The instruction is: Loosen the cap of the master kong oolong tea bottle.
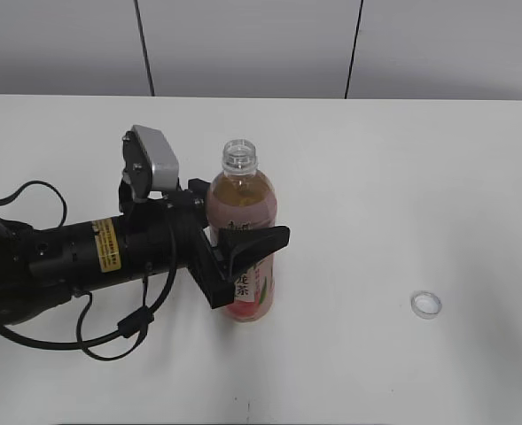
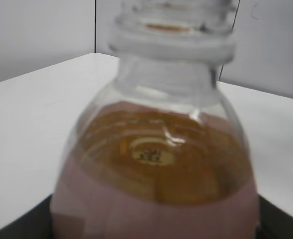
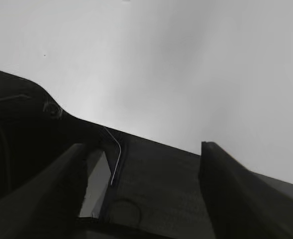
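The master kong oolong tea bottle (image 1: 243, 199) stands upright on the white table, with amber-pink tea and a pink label. Its threaded neck (image 1: 239, 156) is bare, with no cap on it. My left gripper (image 1: 245, 254) is shut on the bottle's body at label height, reaching in from the left. The bottle's shoulder and neck fill the left wrist view (image 2: 156, 149). The cap (image 1: 425, 305), small, round and white, lies on the table far to the right of the bottle. My right gripper (image 3: 146, 199) shows only in the right wrist view, its fingers apart and empty.
The white table (image 1: 376, 177) ends at a grey panelled wall (image 1: 243, 44) behind. The left arm's black body and cables (image 1: 74, 257) lie across the left of the table. Dark machine parts sit behind the right gripper's fingers.
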Robot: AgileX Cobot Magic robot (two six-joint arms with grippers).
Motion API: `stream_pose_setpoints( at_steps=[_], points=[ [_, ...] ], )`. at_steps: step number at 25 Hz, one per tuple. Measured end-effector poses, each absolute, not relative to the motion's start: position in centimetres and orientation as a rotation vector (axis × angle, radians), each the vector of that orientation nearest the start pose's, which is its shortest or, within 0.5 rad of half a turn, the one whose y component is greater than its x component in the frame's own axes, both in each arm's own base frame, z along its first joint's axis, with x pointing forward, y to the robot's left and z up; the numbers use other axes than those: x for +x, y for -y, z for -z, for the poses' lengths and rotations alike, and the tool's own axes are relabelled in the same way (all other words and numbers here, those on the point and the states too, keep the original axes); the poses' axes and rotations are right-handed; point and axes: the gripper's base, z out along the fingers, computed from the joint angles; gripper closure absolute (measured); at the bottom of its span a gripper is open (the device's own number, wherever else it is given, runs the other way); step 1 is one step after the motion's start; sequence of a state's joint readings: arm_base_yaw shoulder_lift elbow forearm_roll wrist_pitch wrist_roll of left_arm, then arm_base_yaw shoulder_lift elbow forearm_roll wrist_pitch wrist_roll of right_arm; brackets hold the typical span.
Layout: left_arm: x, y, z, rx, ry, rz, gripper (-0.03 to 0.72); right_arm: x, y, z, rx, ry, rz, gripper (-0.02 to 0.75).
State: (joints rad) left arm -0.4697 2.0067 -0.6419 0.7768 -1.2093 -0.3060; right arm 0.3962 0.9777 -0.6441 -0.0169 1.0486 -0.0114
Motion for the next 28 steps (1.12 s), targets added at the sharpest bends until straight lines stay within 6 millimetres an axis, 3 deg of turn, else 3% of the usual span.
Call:
stream_pose_setpoints(
  at_steps=[4,13,22,28],
  points=[
    [25.4,19.6,-11.6,0.942,-1.55,0.944,0.252,9.9,-4.2,-25.8,-0.555,-2.617,-0.126,0.209],
    [25.4,19.6,-11.5,0.943,-1.551,0.943,0.247,4.8,-2.1,-28.6,-0.485,-2.178,-0.206,0.209],
    [25.4,19.6,-11.5,0.943,-1.551,0.943,0.215,4.0,-1.8,-28.9,-0.482,-2.12,-0.213,0.212],
    [25.4,19.6,-11.5,0.941,-1.551,0.942,0.135,4.0,-1.8,-28.9,-0.491,-2.118,-0.213,0.213]
  ],
)
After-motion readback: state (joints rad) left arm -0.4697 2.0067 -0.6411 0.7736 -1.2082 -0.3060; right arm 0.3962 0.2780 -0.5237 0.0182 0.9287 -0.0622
